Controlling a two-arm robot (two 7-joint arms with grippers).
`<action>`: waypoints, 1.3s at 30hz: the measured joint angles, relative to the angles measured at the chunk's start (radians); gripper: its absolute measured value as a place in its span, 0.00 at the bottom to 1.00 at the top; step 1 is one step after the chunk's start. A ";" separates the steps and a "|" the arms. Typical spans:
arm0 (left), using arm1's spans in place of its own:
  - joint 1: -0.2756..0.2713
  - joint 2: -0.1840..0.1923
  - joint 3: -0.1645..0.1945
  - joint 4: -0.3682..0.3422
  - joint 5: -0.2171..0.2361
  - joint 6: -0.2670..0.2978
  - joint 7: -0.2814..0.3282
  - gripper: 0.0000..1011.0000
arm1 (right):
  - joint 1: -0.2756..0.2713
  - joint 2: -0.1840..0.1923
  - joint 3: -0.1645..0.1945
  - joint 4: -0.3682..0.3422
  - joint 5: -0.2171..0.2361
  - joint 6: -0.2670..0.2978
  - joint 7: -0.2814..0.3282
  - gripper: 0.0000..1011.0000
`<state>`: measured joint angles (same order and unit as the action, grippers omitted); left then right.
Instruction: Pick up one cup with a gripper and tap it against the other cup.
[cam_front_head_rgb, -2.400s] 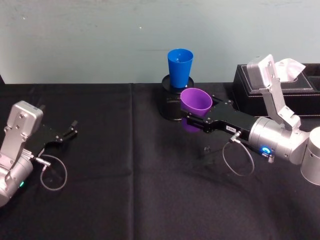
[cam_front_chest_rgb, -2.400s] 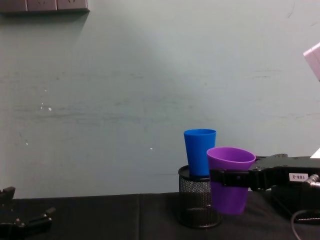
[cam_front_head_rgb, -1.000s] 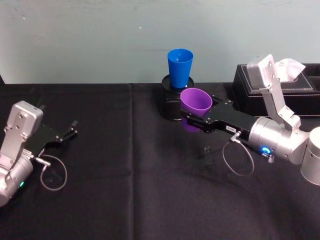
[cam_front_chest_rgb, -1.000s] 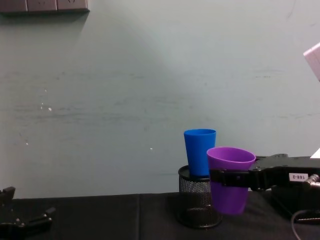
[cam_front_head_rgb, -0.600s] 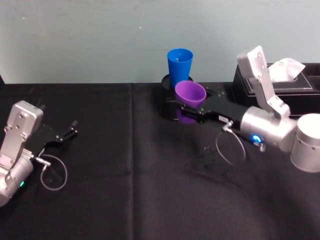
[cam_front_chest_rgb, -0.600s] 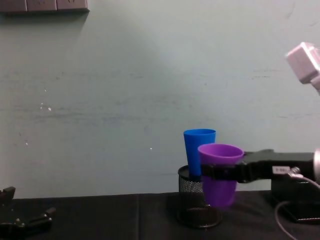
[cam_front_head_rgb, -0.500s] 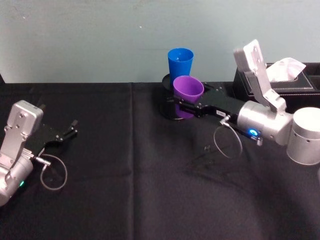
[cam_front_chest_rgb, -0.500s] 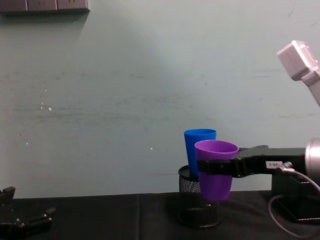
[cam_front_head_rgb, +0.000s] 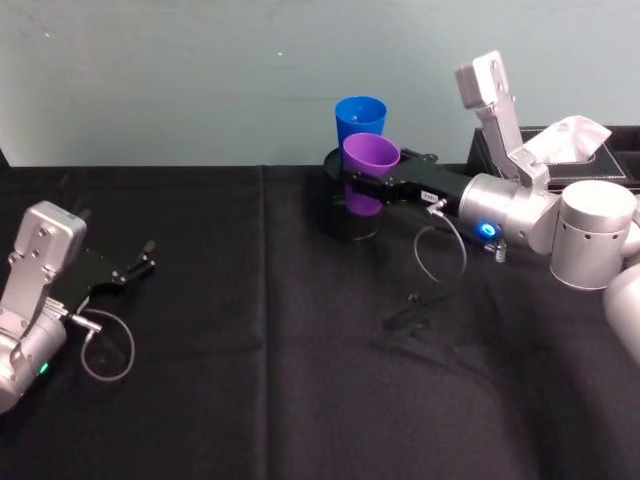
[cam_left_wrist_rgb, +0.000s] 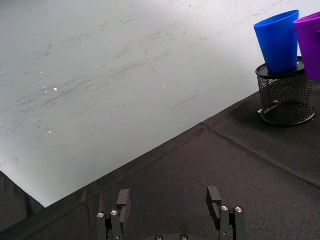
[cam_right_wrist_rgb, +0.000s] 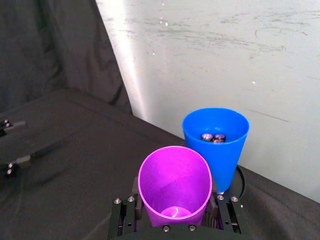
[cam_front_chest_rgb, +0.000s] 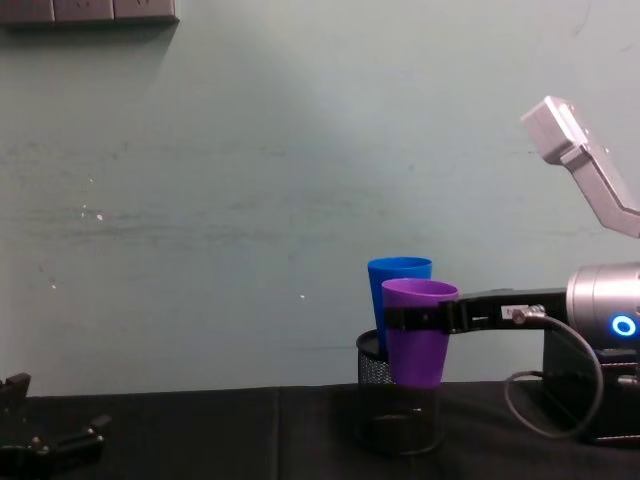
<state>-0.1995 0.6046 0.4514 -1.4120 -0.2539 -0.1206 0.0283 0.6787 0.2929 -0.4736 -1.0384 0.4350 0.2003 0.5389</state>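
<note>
- The purple cup (cam_front_head_rgb: 371, 156) is hanging upright above the table (cam_front_head_rgb: 250, 350), clear of the black cloth. It is just in front of the blue cup (cam_front_head_rgb: 360, 115), and whether the two are touching cannot be told.
- The right gripper (cam_front_head_rgb: 365, 186) is reaching in from the right, its jaws clamping the purple cup on both sides below the rim.
- The blue cup is standing upright on a black mesh pen holder (cam_front_head_rgb: 345, 222) at the back of the table, near the wall (cam_front_head_rgb: 200, 80).
- The left gripper (cam_front_head_rgb: 135, 268) is sitting low at the table's left side, well apart from both cups, its jaws spread with nothing between them.
</note>
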 joint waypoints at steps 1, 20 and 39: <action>0.000 0.000 0.000 0.000 0.000 0.000 0.000 0.99 | 0.004 -0.003 0.001 0.006 0.002 0.000 0.000 0.72; 0.000 0.000 0.000 0.000 0.000 0.000 0.000 0.99 | 0.055 -0.034 -0.005 0.071 0.019 0.009 0.012 0.72; 0.000 0.000 0.000 0.000 0.000 0.000 0.000 0.99 | 0.057 -0.034 -0.004 0.074 0.019 0.009 0.012 0.72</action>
<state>-0.1995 0.6047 0.4514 -1.4120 -0.2538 -0.1205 0.0283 0.7353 0.2584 -0.4777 -0.9645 0.4542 0.2089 0.5513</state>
